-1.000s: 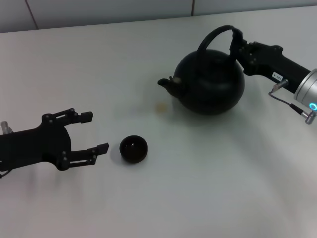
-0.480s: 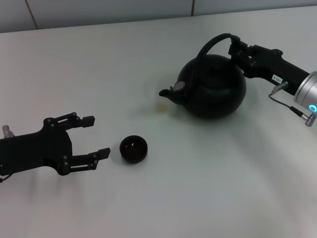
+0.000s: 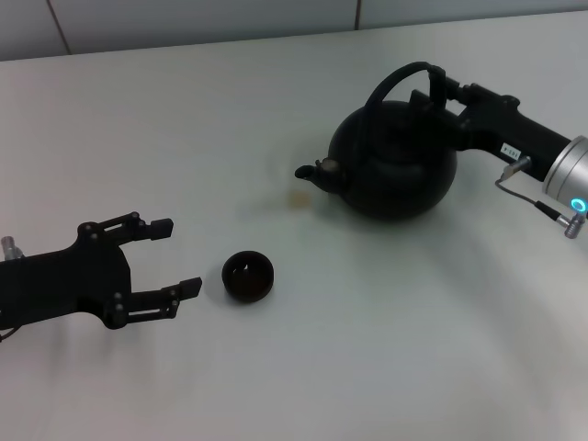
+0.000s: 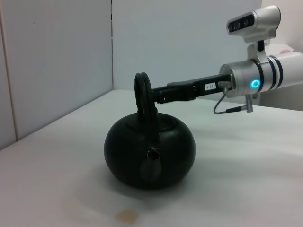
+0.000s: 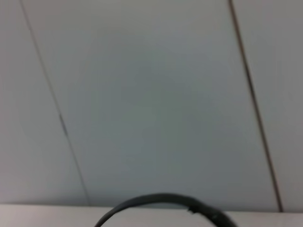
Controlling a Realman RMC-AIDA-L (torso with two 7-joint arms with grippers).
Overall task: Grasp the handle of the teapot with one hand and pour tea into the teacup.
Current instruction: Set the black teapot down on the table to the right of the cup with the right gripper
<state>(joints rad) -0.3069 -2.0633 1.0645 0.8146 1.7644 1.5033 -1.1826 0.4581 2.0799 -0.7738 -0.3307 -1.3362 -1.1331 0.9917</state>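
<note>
Head view: the table [image 3: 386,349] runs pale and bare across most of the frame, its far edge meeting the wall along the top. Wide open surface lies in the lower right and between the two arms. The teapot [image 3: 395,161] sits in the upper right, spout pointing toward frame left, well apart from the cup [image 3: 248,276], which sits left of centre in the lower half. A small tan spot [image 3: 297,197] marks the table just left of the spout. The right gripper [image 3: 446,92] reaches in from the right edge and meets the handle [image 3: 397,78] at its right end, just above the pot's shoulder; its fingers are opening at the handle there. The left gripper [image 3: 170,257] lies at lower left with its jaws wide apart, the cup just beyond its fingertips, not touching. What the cup holds cannot be told.

Left wrist view: the teapot [image 4: 150,156] stands upright at centre on the table [image 4: 246,179], spout facing the camera, the spot [image 4: 127,216] in front of it. The handle [image 4: 143,94] rises edge-on, and the right arm [image 4: 222,87] comes in level from the right to meet it. Free table lies on both sides.

Right wrist view: only a wall [image 5: 151,94] and, at the bottom edge, a strip of table and the arc of the handle [image 5: 161,201] show.
</note>
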